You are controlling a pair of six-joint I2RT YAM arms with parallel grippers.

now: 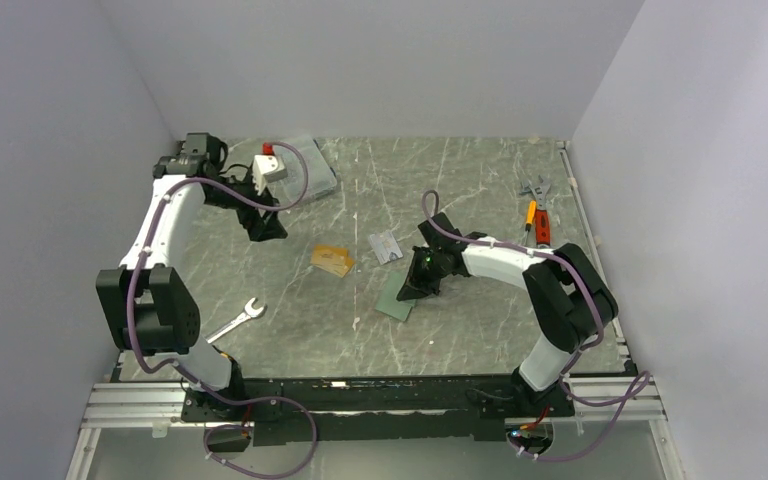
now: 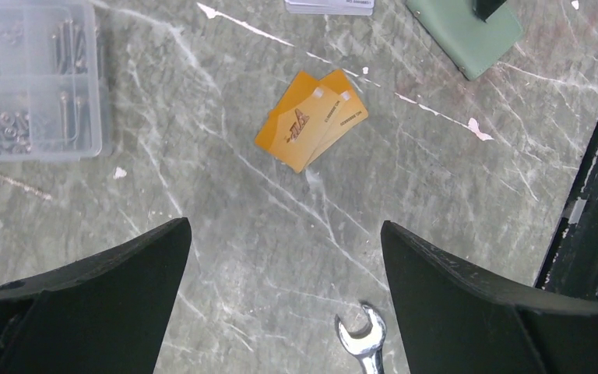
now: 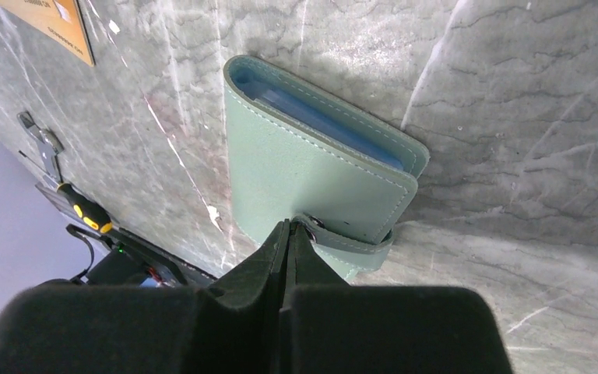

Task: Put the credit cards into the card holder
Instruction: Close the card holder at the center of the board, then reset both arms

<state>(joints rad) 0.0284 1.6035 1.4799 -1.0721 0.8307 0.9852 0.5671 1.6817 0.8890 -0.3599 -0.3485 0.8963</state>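
Bare table point(image 1: 460, 190) is lying open all around the overlapping orange cards point(image 2: 311, 121), leaving the wide-spread left gripper point(image 2: 284, 230) a free way down to them, while the clear compartment box point(image 2: 31, 78) is sitting well off to one side and the wrench point(image 2: 362, 339) is lying apart toward the near edge. The right gripper point(image 3: 288, 226), jaws pressed together, is standing over the card holder point(image 3: 311, 171) at its snap tab point(image 3: 350, 238), and it and its arm are blocking that side. The silvery card point(image 1: 385, 246) is lying between the orange cards and this arm, narrowing the passage there.
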